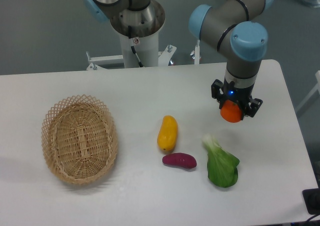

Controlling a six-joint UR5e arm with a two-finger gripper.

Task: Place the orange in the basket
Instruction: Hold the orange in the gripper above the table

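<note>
Small round bright orange fruit [231, 112] clamped in the black two-finger gripper [234, 114].
Probably light, firm, slippery-skinned; squeezed across its middle. Oval woven tan wicker basket [54, 158] lies toward nine o'clock.

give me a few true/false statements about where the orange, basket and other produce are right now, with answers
1. The gripper holds the orange above the table. True.
2. The orange already lies in the basket. False: the basket is empty, far to the image left of the orange.
3. The yellow mango-like fruit lies between the basket and the leafy green vegetable. True.
4. The purple sweet potato sits inside the basket. False: it lies on the table just below the yellow fruit.
5. The leafy green is in the gripper. False: it lies on the table.
</note>
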